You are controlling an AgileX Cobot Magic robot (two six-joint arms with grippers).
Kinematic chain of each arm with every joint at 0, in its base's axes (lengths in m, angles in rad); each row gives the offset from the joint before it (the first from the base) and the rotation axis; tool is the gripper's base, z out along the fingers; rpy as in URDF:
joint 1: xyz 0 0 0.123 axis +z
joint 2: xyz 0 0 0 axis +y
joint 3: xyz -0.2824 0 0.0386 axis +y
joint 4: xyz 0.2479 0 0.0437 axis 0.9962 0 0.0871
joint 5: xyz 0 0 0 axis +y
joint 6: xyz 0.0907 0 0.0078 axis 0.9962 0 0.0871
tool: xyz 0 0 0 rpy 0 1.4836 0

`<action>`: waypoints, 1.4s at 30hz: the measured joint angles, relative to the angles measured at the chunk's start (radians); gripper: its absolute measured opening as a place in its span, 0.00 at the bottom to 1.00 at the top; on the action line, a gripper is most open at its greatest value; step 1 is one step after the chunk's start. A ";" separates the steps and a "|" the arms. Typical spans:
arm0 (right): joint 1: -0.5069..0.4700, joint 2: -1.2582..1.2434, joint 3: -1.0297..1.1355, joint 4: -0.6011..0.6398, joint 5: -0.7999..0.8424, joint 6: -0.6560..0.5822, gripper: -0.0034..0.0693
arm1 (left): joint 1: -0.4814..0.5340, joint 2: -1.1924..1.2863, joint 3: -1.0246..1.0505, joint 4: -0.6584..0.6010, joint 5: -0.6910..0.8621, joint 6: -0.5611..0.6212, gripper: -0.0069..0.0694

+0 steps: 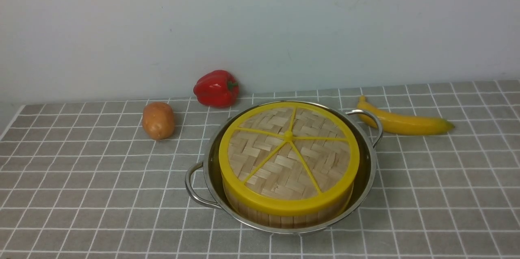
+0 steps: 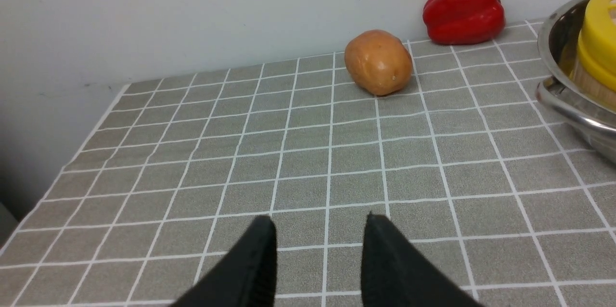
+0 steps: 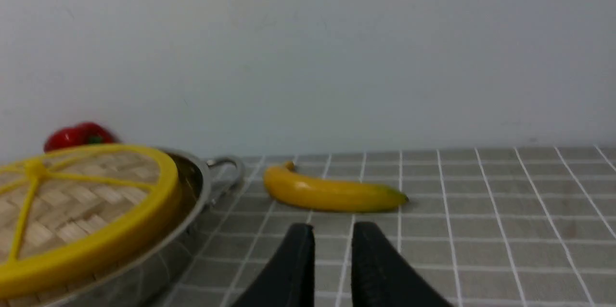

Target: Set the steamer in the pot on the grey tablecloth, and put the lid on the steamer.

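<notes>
- The steamer point(image 1: 284, 214) sits inside the pot point(image 1: 211, 169) on the grey tablecloth point(image 1: 81, 178).
- The lid point(image 1: 289, 157) covers the steamer; nothing looks left to do.
- Left claw point(image 2: 320, 230) and right claw point(image 3: 333, 237), beside the pot, gape empty.

The grey tablecloth point(image 1: 81, 178) carries a white grid of small squares. The pot point(image 1: 367, 169) is shiny silver steel. The lid point(image 1: 289, 157) has a pale tan woven-bamboo face in a herringbone weave, a thick yellow rim and yellow spokes meeting at a yellow centre knob. Below it the steamer point(image 1: 284, 219) shows light wood strips standing side by side. The pepper point(image 1: 216, 88) is glossy red with a green stem, the potato point(image 1: 158, 120) orange-brown, the banana point(image 1: 402, 121) yellow with a dark greenish tip. The wall point(image 1: 260, 23) is a plain pale grey-white. The fingers point(image 2: 250, 268) of the left pincer are black, and so are those of the right pincer point(image 3: 332, 268).
</notes>
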 joint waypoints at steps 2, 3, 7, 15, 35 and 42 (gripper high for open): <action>0.000 -0.001 0.000 -0.002 0.054 -0.012 0.25 | 0.000 0.000 0.000 0.000 0.000 0.000 0.41; 0.000 -0.001 0.001 -0.002 0.073 -0.016 0.25 | 0.000 0.000 0.000 0.000 0.000 0.000 0.41; 0.000 -0.002 0.002 -0.002 0.086 -0.038 0.27 | 0.000 0.000 0.000 0.000 0.000 0.000 0.41; 0.000 0.010 0.002 0.023 0.080 -0.145 0.30 | 0.000 0.000 0.000 0.000 0.000 0.000 0.41; 0.000 0.011 0.002 0.079 0.064 -0.151 0.37 | 0.000 0.000 0.000 0.000 0.000 0.000 0.41; 0.000 0.011 0.002 0.148 0.062 -0.151 0.38 | 0.000 0.000 0.000 0.000 0.000 0.000 0.41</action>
